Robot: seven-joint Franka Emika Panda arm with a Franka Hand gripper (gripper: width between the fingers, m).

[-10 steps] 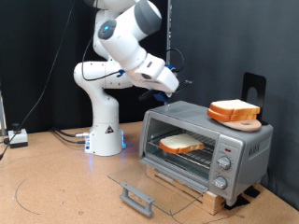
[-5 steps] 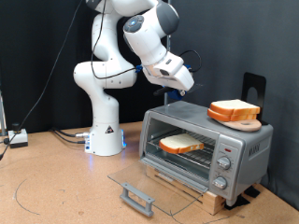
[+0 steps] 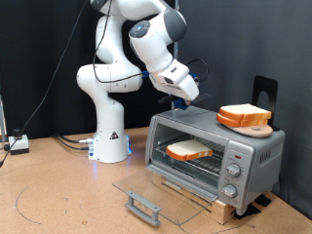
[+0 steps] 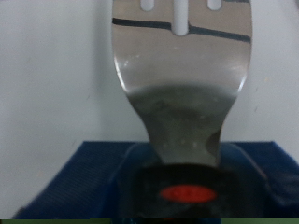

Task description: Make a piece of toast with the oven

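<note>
The piece of toast [image 3: 188, 150] lies flat on the wire rack inside the oven [image 3: 249, 156]. The oven's glass door [image 3: 156, 190] is dropped open, with its handle [image 3: 142, 206] towards the exterior view's bottom. My gripper [image 3: 182, 98] hangs in the air just above the oven's top corner on the exterior view's left, not touching it. The wrist view is filled by a slotted metal spatula [image 4: 182, 65]. Its dark handle with a red mark [image 4: 187, 193] runs back into the hand, so the gripper is shut on it. The blue fingers themselves show on both sides of the handle.
Like bread slices [image 3: 244, 115] are stacked on a round wooden board [image 3: 255, 128] on the oven's top. The oven's knobs [image 3: 232, 175] face front. A black stand [image 3: 265, 93] rises behind the oven. The arm's white base [image 3: 110, 136] and a cable box [image 3: 15, 144] stand at the exterior view's left.
The hand has swung towards the exterior view's right and now sits over the oven's left top corner, slightly lower than half a second ago. Toast and door have not moved.
</note>
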